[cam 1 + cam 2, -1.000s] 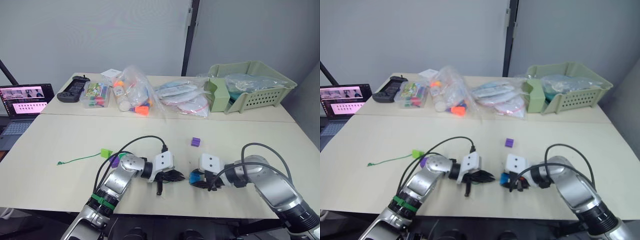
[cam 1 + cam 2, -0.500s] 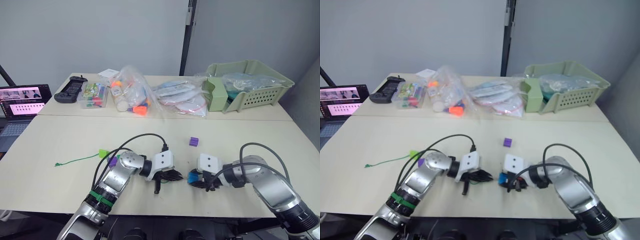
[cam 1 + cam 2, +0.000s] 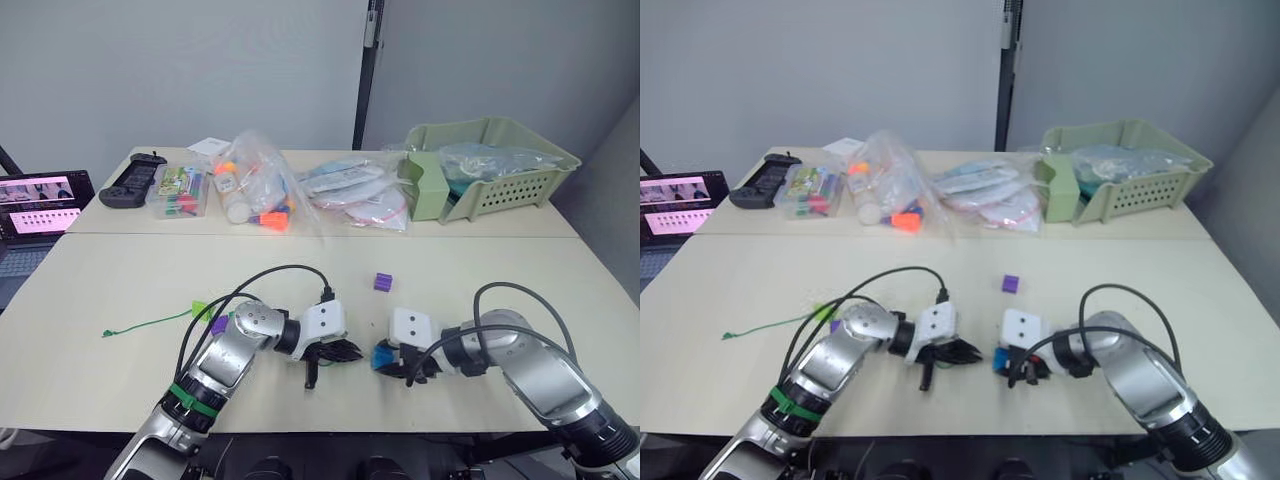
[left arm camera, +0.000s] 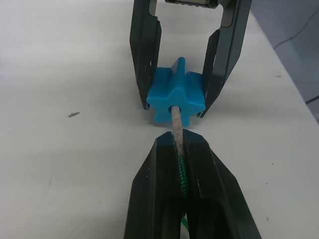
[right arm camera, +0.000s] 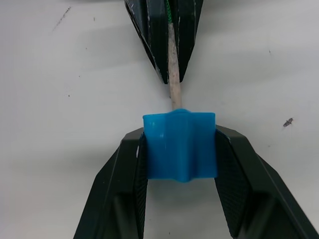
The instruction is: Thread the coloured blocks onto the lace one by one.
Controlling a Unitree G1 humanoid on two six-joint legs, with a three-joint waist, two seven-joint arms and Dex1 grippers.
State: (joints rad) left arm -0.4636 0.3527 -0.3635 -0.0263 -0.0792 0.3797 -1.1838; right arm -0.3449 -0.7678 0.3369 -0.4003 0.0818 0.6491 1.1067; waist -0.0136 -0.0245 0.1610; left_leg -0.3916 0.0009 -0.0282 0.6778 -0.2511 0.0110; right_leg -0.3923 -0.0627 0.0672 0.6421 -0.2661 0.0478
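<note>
A blue block is pinched between the fingers of my right gripper, low over the front of the table. My left gripper faces it, shut on the lace just behind its pale stiff tip. The tip enters the hole in the blue block's near face. The green lace trails away left across the table to a small knot. A lime green block and a purple block lie by my left forearm. Another purple block sits alone mid-table.
At the back stand a green basket, clear plastic bags of toy pieces, a small clear box and a black controller. A laptop is at far left. Black cables loop above both wrists.
The whole picture has shifted a little with the camera. Both grippers keep their holds and stay facing each other.
</note>
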